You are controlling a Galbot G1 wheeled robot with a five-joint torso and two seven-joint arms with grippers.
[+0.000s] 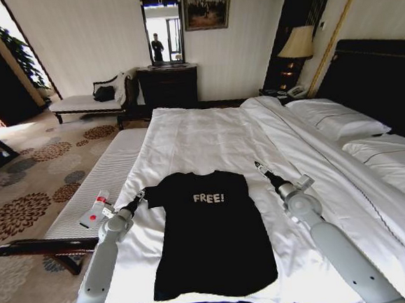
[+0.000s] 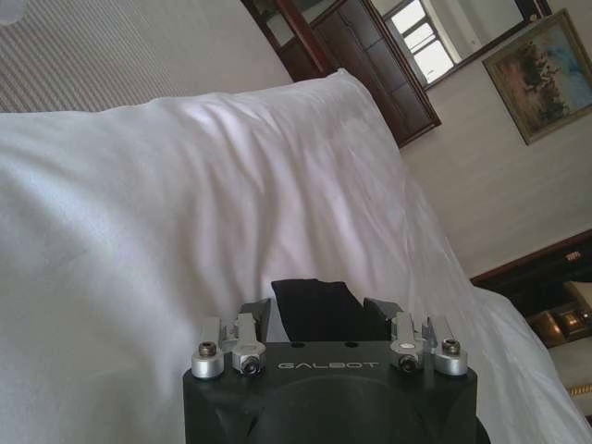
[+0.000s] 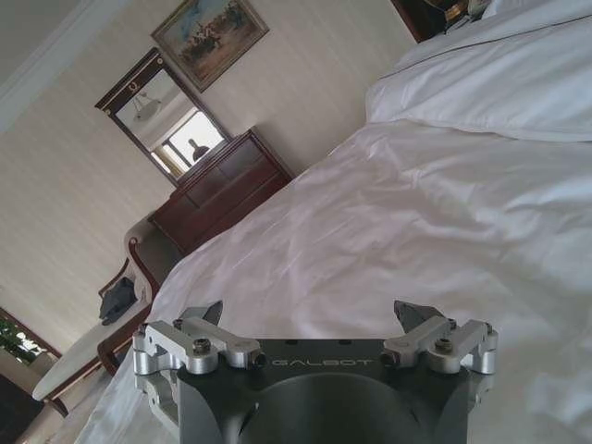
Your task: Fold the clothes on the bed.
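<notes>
The T-shirt lies lengthwise between my hands on the bed; my left hand, fingers apart around its sleeve, is nearer than my open right hand.

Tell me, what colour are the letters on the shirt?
White, on the black shirt; the letters show best in the head view.

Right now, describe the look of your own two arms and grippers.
Both arms are smooth silver-grey tubes with rounded joints. The left gripper and right gripper each have a matte black body with white "GALBOT" lettering, seen in the wrist views. Each body carries two bright silver metal brackets with dark screws, from which short dark angular fingers project. No loose cables show.
</notes>
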